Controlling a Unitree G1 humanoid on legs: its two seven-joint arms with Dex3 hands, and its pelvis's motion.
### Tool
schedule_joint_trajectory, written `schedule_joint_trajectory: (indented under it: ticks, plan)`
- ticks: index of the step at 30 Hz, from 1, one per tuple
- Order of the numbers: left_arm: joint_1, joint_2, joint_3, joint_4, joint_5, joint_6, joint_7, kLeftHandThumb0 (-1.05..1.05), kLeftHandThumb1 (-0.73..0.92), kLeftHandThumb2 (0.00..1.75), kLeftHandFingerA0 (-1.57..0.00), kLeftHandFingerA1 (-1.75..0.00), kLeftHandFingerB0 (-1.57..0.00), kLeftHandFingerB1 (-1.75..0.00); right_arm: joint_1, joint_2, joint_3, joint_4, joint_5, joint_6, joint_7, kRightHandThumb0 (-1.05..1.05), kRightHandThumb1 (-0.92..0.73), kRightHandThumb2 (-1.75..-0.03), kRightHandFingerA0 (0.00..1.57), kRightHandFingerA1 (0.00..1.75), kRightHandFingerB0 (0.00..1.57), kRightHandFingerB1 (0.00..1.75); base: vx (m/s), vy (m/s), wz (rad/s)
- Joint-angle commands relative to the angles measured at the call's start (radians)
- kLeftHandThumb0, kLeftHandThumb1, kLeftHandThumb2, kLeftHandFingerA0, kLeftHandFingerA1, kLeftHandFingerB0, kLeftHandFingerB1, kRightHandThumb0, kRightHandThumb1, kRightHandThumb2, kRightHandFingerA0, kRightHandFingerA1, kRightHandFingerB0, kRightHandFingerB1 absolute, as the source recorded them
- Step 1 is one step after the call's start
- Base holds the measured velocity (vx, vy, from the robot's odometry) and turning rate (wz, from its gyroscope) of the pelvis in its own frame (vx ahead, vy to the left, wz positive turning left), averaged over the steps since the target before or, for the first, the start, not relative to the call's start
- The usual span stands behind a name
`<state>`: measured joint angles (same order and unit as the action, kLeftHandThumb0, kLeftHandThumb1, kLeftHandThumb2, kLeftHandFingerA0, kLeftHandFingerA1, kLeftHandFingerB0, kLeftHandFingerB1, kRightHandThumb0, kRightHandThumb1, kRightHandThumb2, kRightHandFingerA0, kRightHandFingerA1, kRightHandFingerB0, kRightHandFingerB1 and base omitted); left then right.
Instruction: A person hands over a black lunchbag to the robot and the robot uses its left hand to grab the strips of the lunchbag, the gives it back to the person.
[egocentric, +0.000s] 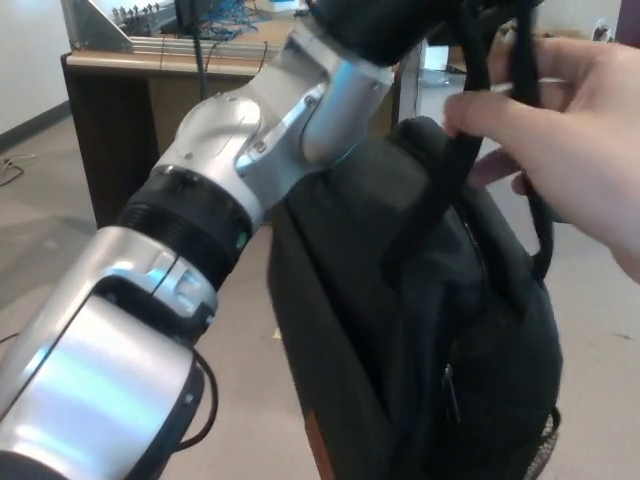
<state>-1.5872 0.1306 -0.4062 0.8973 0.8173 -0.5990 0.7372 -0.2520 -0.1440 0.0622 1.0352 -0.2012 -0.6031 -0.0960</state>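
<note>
Two hands on the straps (455, 180) at once, by the look of it: left hand (385, 22) at the top edge of the head view, dark and mostly cut off, apparently clenched around the upper ends of the straps, though fingers not clearly seen. Person's hand (560, 130) reaching in from the right edge, closed on the same straps just below. Lunchbag (420, 340) hanging in mid-air under both, carried by nothing else, tilted, filling the lower right of the view, well above the floor (240, 330). Silver forearm (200, 230) running up from the lower left corner to the bag. Right hand nowhere in view. Wooden counter (120, 110) standing well behind, apart from everything.

Judged well along: bag received and held by the straps, return handover under way. Left to do: letting go of the straps so the person takes the full weight.
</note>
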Motion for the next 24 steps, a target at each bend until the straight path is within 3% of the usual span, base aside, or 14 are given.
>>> schedule_joint_trajectory:
  ticks: [1,4,5,6,7,8,9,14,15,17,20,21,22,24]
  plan:
    - [0.040,0.015,-0.004,-0.041,0.005,-0.011,0.031,-0.31,0.58,0.61,-0.96,-1.75,-0.64,-1.51,0.005,-0.008,-0.006,-0.007,0.004,0.010,-0.007,-0.38,-0.51,-0.90,0.64,0.67,0.54,0.61,0.00,0.000,0.00]
    - [0.067,0.016,0.006,-0.078,-0.018,0.018,-0.040,-0.29,0.54,0.55,-0.80,-1.74,-0.75,-1.36,0.004,-0.009,-0.006,-0.009,0.004,0.009,-0.004,-0.37,-0.51,-0.90,0.64,0.68,0.53,0.61,0.00,0.000,0.00]
    - [0.080,0.017,0.011,-0.098,-0.031,0.036,-0.085,-0.31,0.53,0.56,-0.82,-1.51,-0.82,-0.97,0.003,-0.011,-0.007,-0.005,0.007,0.002,-0.001,-0.36,-0.51,-0.91,0.65,0.69,0.53,0.62,0.00,0.000,0.00]
    - [0.105,0.028,0.020,-0.145,-0.084,0.071,-0.239,-0.67,0.45,0.78,-0.26,-0.50,-0.23,-0.41,-0.001,-0.013,-0.006,-0.007,0.004,0.006,-0.002,-0.36,-0.51,-0.92,0.66,0.69,0.54,0.62,0.00,0.000,0.00]
    - [0.124,0.034,0.028,-0.177,-0.124,0.096,-0.343,-0.77,0.55,0.57,0.00,-0.26,-0.03,-0.26,-0.004,-0.014,-0.006,-0.008,0.004,0.009,-0.001,-0.36,-0.51,-0.92,0.66,0.69,0.53,0.62,0.00,0.000,0.00]
    - [0.135,0.037,0.036,-0.197,-0.153,0.111,-0.403,-0.77,0.55,0.57,0.00,-0.26,-0.03,-0.26,-0.008,-0.015,-0.006,-0.008,0.005,0.010,0.002,-0.36,-0.51,-0.92,0.66,0.69,0.53,0.62,0.00,0.000,0.00]
    - [0.149,0.044,0.042,-0.224,-0.179,0.132,-0.463,-0.87,0.58,0.57,0.00,0.00,0.00,0.00,-0.008,-0.016,-0.006,-0.011,0.004,0.016,0.004,-0.37,-0.51,-0.92,0.66,0.69,0.53,0.61,0.00,0.000,0.00]
    - [0.210,0.092,0.073,-0.339,-0.238,0.184,-0.587,-0.94,0.62,0.58,0.00,0.00,0.00,0.00,-0.013,-0.024,-0.007,-0.008,0.006,0.008,0.009,-0.41,-0.51,-0.92,0.66,0.69,0.53,0.61,0.00,0.000,0.00]
    - [0.229,0.109,0.081,-0.374,-0.253,0.193,-0.615,-0.95,0.49,0.85,0.00,0.00,0.00,0.00,-0.012,-0.026,-0.007,-0.008,0.006,0.007,0.010,-0.42,-0.52,-0.91,0.65,0.68,0.53,0.61,0.00,0.000,0.00]
    - [0.248,0.131,0.093,-0.404,-0.260,0.188,-0.625,-0.94,0.63,0.59,0.00,0.00,0.00,0.00,-0.017,-0.027,-0.006,-0.003,0.003,0.006,0.006,-0.44,-0.52,-0.91,0.65,0.68,0.53,0.61,0.00,0.000,0.00]
    - [0.295,0.170,0.121,-0.468,-0.280,0.174,-0.630,-0.96,0.65,0.59,0.00,0.00,0.00,0.00,-0.017,-0.027,-0.006,-0.006,0.005,0.012,0.010,-0.43,-0.51,-0.91,0.65,0.68,0.53,0.61,0.00,0.000,0.00]
    - [0.309,0.184,0.130,-0.491,-0.290,0.175,-0.640,-0.95,0.49,0.85,0.00,0.00,0.00,0.00,-0.018,-0.027,-0.007,-0.007,0.007,0.012,0.011,-0.44,-0.51,-0.91,0.65,0.68,0.53,0.61,0.00,0.000,0.00]
    - [0.330,0.203,0.146,-0.527,-0.309,0.179,-0.655,-0.94,0.63,0.59,0.00,0.00,0.00,0.00,-0.022,-0.029,-0.008,-0.006,0.007,0.016,0.012,-0.45,-0.52,-0.91,0.64,0.67,0.53,0.60,0.00,0.000,0.00]
    - [0.372,0.224,0.173,-0.600,-0.330,0.206,-0.680,-0.96,0.65,0.59,0.00,0.00,0.00,0.00,-0.021,-0.028,-0.008,-0.002,0.006,0.019,0.010,-0.44,-0.51,-0.90,0.65,0.68,0.54,0.61,0.00,0.000,0.00]
